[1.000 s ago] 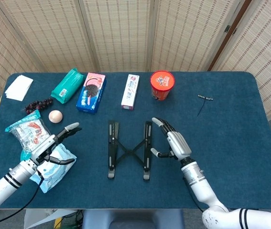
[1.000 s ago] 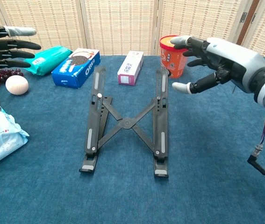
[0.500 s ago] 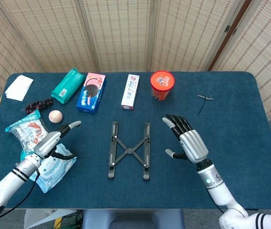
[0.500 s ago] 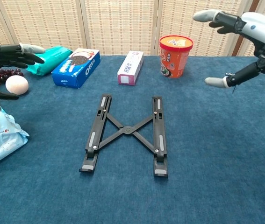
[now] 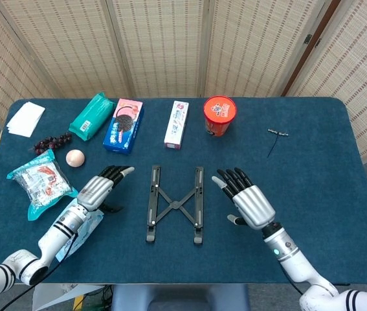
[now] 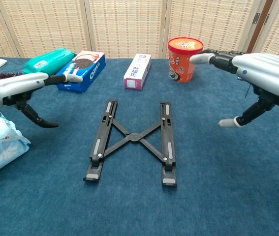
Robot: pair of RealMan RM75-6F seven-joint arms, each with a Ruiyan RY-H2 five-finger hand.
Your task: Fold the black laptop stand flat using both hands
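The black laptop stand (image 5: 173, 203) lay on the blue table (image 5: 312, 168) between the two hands, its rails down against the cloth and its cross-links low, so the raised frame appeared already collapsed. The left hand (image 5: 99, 189) and the right hand (image 5: 248, 199) hovered on either side, fingers extended and spread, grasping nothing and clear of the stand. To finish well, each palm should probably press one rail inward evenly, keeping the rails parallel so the links did not bind. Compared with a second ago, the stand had dropped from propped-up to flat, the right hand had withdrawn from the right rail, and the left hand had advanced from the snack bags (image 5: 41, 181) toward the left rail.
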